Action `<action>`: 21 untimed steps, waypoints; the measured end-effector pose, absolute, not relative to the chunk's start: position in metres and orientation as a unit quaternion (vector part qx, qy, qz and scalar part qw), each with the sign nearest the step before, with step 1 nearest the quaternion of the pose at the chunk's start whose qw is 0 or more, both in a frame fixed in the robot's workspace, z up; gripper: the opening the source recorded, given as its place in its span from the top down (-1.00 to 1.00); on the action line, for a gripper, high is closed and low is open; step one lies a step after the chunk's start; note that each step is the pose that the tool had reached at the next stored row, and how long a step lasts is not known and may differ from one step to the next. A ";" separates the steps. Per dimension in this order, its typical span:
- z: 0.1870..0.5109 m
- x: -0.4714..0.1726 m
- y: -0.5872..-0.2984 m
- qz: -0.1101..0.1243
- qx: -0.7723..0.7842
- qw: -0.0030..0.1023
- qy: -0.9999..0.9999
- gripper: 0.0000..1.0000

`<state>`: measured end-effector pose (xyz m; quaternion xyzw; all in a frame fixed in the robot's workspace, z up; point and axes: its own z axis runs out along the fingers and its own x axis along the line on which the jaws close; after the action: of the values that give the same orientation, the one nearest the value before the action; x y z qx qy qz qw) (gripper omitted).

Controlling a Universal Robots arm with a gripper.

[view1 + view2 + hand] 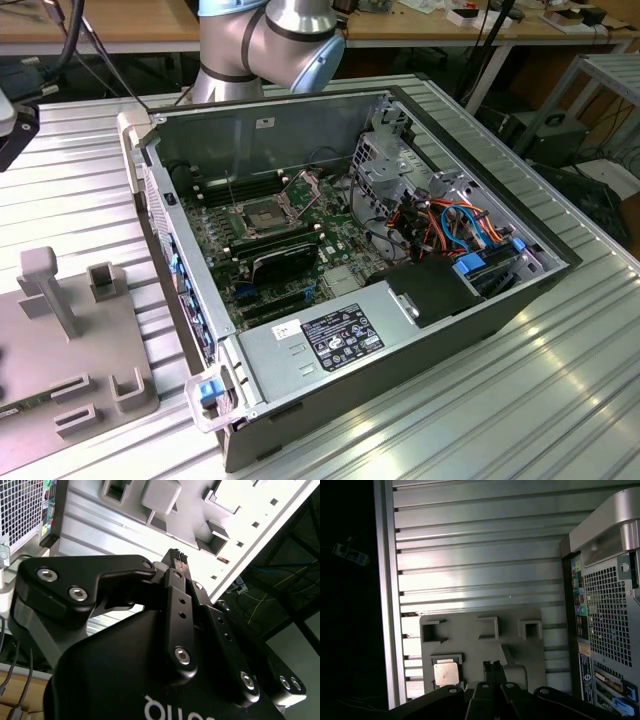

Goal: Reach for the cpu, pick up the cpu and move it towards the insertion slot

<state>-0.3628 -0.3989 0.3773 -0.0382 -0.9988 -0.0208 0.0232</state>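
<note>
The gripper (493, 666) has its two fingers (488, 672) shut flat against each other with nothing between them (both wrist views show the same closed pair). They hang over a grey fixture plate (465, 650). Near the fingertips but apart from them, the cpu (446, 673) lies face up in a square pocket of that plate. The plate rests on a ribbed metal table (520, 400), at the exterior view's left of an open computer case (250, 120). The insertion slot (262, 217) sits on the motherboard inside the case, well apart from the cpu.
</note>
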 end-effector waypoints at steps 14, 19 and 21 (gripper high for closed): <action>0.377 -0.377 -0.399 -0.021 -0.038 0.023 -0.999 0.79; 0.377 -0.381 -0.399 -0.021 -0.038 0.023 -0.999 0.79; 0.377 -0.384 -0.399 -0.021 -0.038 0.023 -0.999 0.79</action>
<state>-0.3840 -0.3988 0.3773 -0.0382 -0.9988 -0.0208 0.0232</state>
